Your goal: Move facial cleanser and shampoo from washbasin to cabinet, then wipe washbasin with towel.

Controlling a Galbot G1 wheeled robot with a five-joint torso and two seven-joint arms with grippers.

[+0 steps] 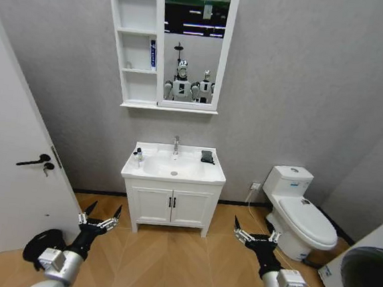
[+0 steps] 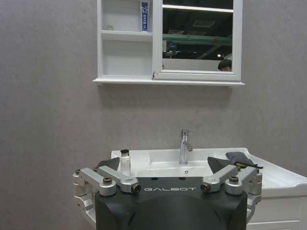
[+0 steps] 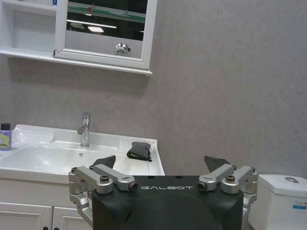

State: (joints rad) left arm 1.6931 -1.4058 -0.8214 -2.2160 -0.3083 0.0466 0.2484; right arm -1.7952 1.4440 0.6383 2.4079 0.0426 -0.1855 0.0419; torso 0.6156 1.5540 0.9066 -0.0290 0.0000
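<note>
The white washbasin (image 1: pixel 150 173) with its chrome tap (image 1: pixel 176 144) stands against the wall ahead. A small clear bottle with a black cap, the shampoo (image 1: pixel 138 155) (image 2: pixel 125 163) (image 3: pixel 5 136), stands at its left rim. The dark folded towel (image 1: pixel 207 157) (image 2: pixel 238 158) (image 3: pixel 139 150) lies at its right rear. Above hangs the cabinet (image 1: pixel 133 101), with a white-and-blue tube, seemingly toothpaste, on its middle shelf. My left gripper (image 1: pixel 100 217) (image 2: pixel 163 165) and right gripper (image 1: pixel 254 233) (image 3: pixel 160 163) are held level, open and empty, higher than the basin top, well short of the washbasin.
A white two-door vanity (image 1: pixel 170 207) carries the basin. A white door (image 1: pixel 7 181) with a black handle stands at the left, with a black object (image 1: pixel 40 244) on the floor by it. A toilet (image 1: pixel 299 217) and a washing machine (image 1: pixel 368 273) are at the right.
</note>
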